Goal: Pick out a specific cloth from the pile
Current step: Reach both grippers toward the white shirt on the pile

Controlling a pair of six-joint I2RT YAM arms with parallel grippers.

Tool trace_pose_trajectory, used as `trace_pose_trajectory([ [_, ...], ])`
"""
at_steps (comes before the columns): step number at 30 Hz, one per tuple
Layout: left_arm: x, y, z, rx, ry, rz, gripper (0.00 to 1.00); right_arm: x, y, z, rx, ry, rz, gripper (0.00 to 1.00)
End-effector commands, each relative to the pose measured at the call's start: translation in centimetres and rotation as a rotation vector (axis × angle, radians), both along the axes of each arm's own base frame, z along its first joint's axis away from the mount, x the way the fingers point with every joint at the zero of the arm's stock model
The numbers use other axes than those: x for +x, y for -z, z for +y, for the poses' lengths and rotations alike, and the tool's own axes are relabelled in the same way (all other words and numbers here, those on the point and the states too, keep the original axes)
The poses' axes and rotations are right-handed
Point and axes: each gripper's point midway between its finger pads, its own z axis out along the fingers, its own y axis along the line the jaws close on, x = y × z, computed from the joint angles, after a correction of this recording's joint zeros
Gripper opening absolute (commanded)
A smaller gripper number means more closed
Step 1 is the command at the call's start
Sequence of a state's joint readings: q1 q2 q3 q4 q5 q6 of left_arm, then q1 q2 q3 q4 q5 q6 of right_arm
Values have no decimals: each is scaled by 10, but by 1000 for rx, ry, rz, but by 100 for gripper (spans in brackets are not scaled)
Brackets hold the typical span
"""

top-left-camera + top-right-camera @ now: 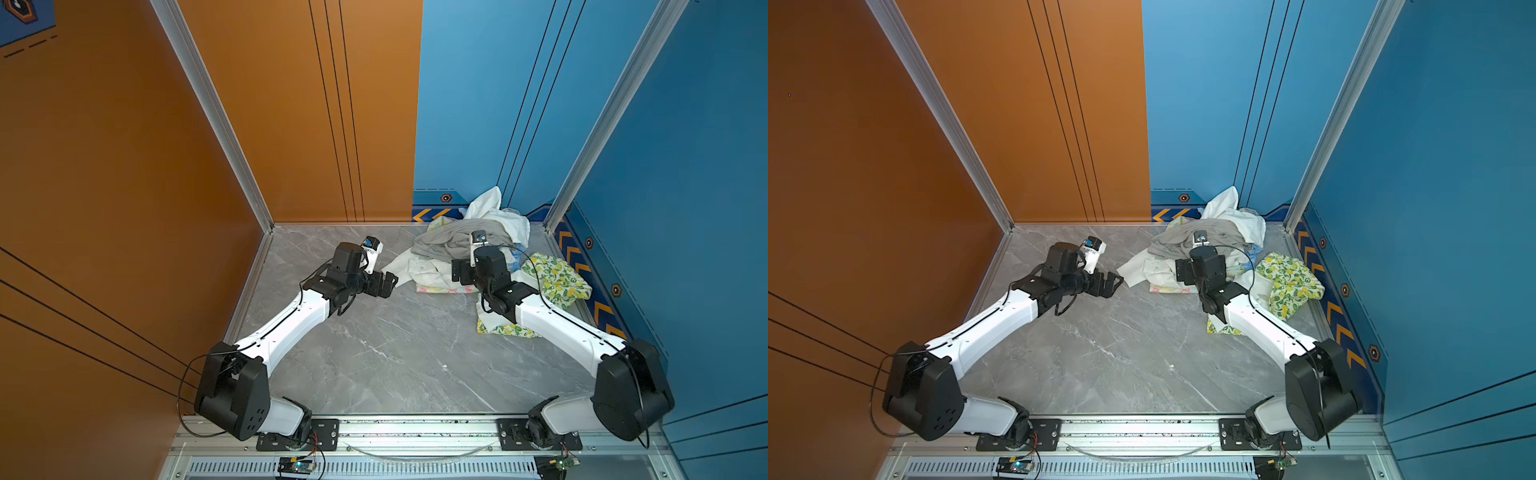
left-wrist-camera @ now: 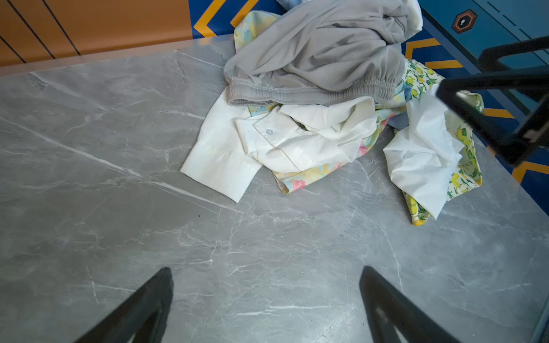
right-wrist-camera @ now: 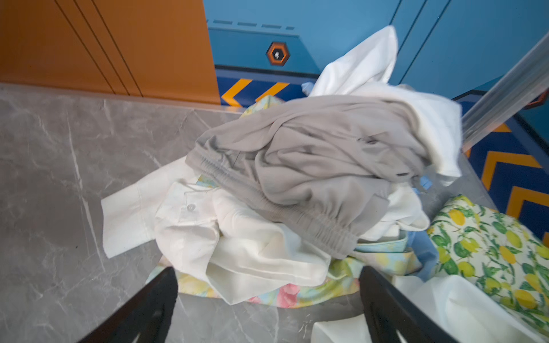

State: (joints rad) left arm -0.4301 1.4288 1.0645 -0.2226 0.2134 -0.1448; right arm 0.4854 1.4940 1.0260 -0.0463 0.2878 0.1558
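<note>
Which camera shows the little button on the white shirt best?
The left wrist view: the button on the white shirt is sharp and uncovered. The right wrist view shows it too, but softer. In both top views the shirt is small, and the button cannot be made out.

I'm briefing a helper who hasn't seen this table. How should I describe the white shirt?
Find the clothes pile in the table's far right corner, by the blue wall. The white shirt spills from its near left edge, under the grey garment. Unlike its printed neighbours, it is plain, with a small button.
</note>
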Motion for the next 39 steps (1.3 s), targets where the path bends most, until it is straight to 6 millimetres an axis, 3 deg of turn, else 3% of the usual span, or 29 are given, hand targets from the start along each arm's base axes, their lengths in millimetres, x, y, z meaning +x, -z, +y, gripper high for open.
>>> trace_pose_trajectory([
  [1, -4, 4, -2, -16, -12, 58, 98, -7, 40, 18, -56, -47, 180, 91],
  [4, 1, 3, 7, -4, -54, 51, 98, -5, 62, 34, -59, -87, 262, 85],
  [9, 9, 1, 23, -9, -111, 50, 98, 2, 88, 48, -58, -118, 335, 85],
  [13, 14, 0, 33, -12, -139, 48, 98, 11, 104, 55, -83, -127, 379, 83],
  [21, 24, 6, 49, -28, -190, 75, 98, 20, 127, 73, -64, -168, 449, 72],
  [23, 25, 8, 52, -30, -196, 81, 98, 21, 132, 78, -51, -183, 471, 62],
  [26, 27, 8, 55, -29, -202, 81, 98, 23, 131, 86, -17, -208, 483, 35],
  [29, 28, 8, 57, -26, -210, 79, 98, 34, 110, 87, 20, -212, 447, 0],
  [33, 28, 10, 58, -27, -218, 82, 98, 57, 53, 78, 96, -197, 337, 0],
  [39, 27, 12, 53, -35, -207, 90, 98, 85, -53, 54, 167, -136, 117, 0],
])
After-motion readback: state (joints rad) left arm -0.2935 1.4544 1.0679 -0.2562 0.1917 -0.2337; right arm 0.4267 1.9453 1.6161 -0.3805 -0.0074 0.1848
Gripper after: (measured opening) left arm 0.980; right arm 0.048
